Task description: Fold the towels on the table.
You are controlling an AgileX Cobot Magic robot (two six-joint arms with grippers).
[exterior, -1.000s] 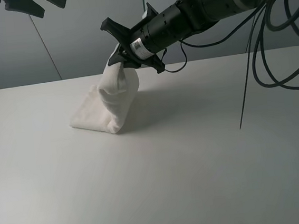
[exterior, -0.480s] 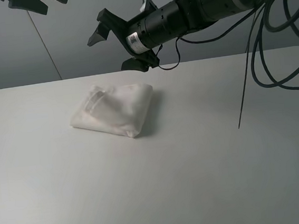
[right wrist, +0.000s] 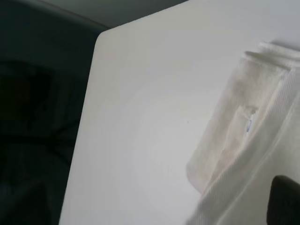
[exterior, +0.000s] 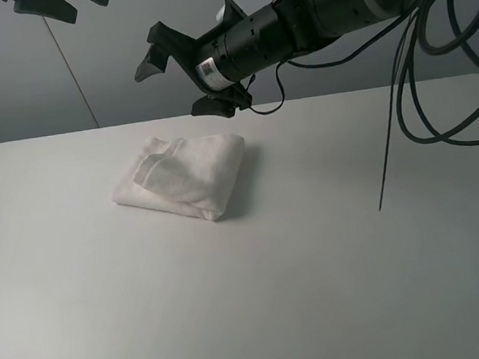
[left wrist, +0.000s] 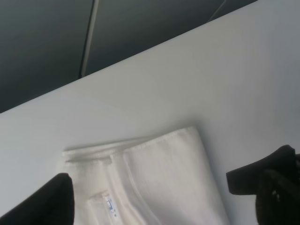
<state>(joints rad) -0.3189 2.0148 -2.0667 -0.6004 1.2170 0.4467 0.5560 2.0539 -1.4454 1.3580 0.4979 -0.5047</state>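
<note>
We see the broad, matte white table (exterior: 316, 265) with rounded corners. Above its far edge the black right arm reaches leftward, its right gripper (exterior: 186, 81) spread wide and empty above the towel. The white terry cloth towel (exterior: 184, 176) lies folded in a soft bundle, left of centre. The left gripper (exterior: 53, 4), high at the far left, stands open.

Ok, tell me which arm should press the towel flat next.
Probably right: its open tool hangs just above the folded towel, while the left tool sits high at the far corner.
</note>
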